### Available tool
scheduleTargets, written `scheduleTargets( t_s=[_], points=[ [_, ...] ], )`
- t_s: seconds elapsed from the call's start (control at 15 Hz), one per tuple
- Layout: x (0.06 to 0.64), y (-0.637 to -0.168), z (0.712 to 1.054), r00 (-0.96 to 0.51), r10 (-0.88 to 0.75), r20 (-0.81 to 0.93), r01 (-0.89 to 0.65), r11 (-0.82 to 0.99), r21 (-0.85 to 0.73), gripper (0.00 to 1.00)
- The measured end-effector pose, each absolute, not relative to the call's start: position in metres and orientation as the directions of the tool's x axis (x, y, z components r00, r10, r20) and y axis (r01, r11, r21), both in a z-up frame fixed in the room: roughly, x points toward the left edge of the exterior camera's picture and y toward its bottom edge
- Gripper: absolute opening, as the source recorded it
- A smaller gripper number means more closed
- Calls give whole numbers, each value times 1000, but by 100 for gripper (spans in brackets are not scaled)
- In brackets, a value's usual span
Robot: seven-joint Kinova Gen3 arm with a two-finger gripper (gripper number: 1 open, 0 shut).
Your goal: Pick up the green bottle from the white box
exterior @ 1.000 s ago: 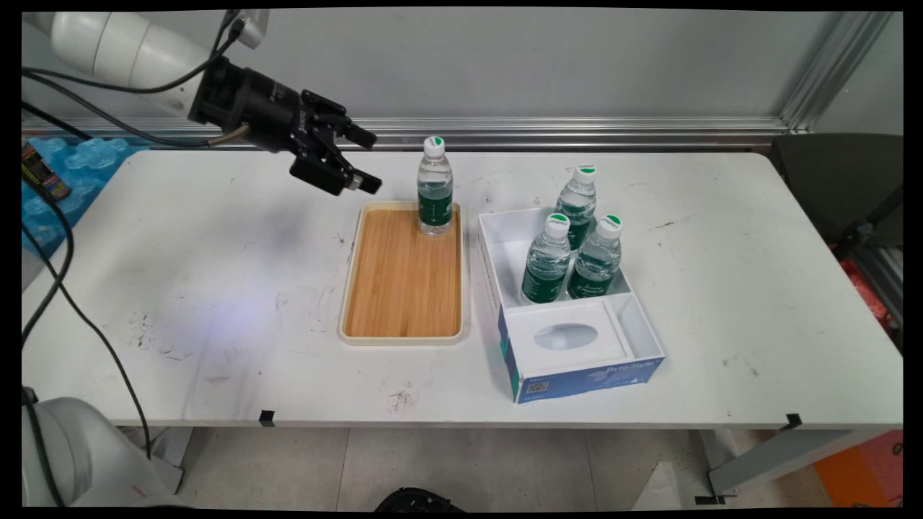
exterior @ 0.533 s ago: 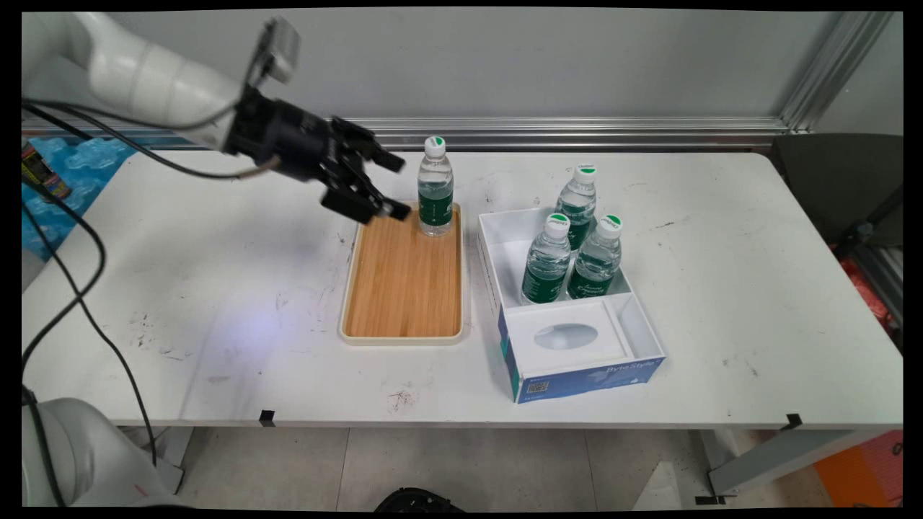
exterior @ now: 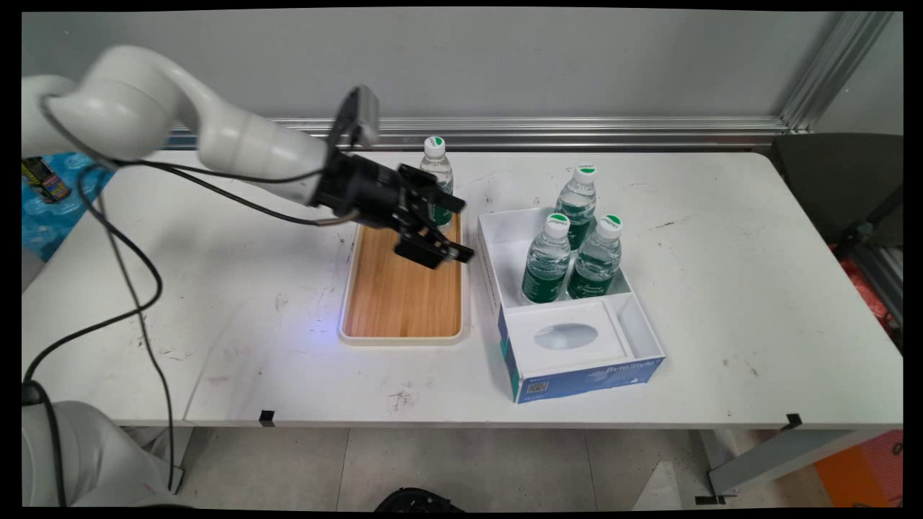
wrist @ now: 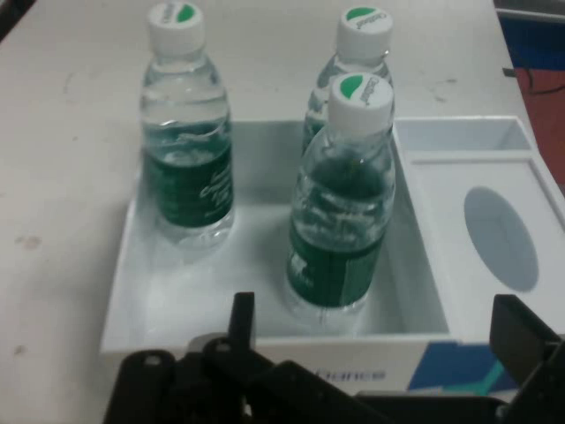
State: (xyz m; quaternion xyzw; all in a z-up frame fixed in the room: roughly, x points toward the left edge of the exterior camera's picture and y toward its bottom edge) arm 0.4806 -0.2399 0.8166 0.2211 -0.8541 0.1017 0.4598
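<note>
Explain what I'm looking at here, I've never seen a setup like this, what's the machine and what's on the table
This is a white robot arm with a black two-finger hand, open and holding nothing. One picture looks down on the white table from a fixed camera. The other comes from a camera on the hand itself, so it faces what the hand faces. The hand hangs over a wooden tray with one water bottle standing at its far end. Beside the tray sits a white box holding three more bottles.
</note>
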Motion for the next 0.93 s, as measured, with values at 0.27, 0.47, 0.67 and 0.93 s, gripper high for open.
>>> scheduleTargets(
  t_s=[0.27,0.47,0.67,0.93],
  points=[
    [450,-253,792,-468,-282,838,-467,883,37,100],
    [436,-260,780,-463,-284,840,-469,882,40,100],
    [422,-268,769,-456,-288,842,-476,878,43,100],
    [404,-277,758,-441,-298,846,-488,871,52,100]
  ],
)
